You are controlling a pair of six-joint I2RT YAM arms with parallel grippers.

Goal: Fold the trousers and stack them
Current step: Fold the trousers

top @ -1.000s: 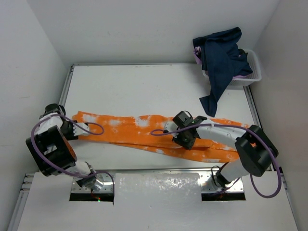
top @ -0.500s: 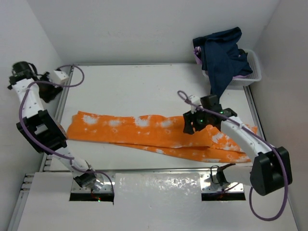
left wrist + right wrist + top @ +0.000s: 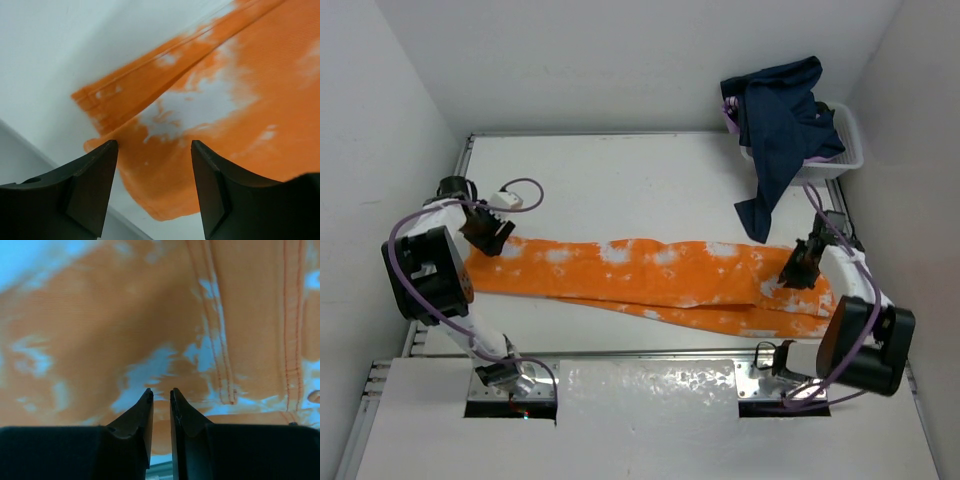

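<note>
The trousers (image 3: pixel 650 272) lie spread from the worktop's (image 3: pixel 620 190) left edge to its right. Your left gripper (image 3: pixel 152 150) has its jaws spread over the left end, so lower it and pinch both layers. The right gripper's (image 3: pixel 159 394) jaws are almost pressed together; open them first.

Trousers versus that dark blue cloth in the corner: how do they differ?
The trousers are bright orange with white splotches; the blue cloth is plain dark navy. The trousers lie spread long on the table; the blue cloth is bunched over a white basket, one end hanging down to the table. Both are soft fabric.
</note>
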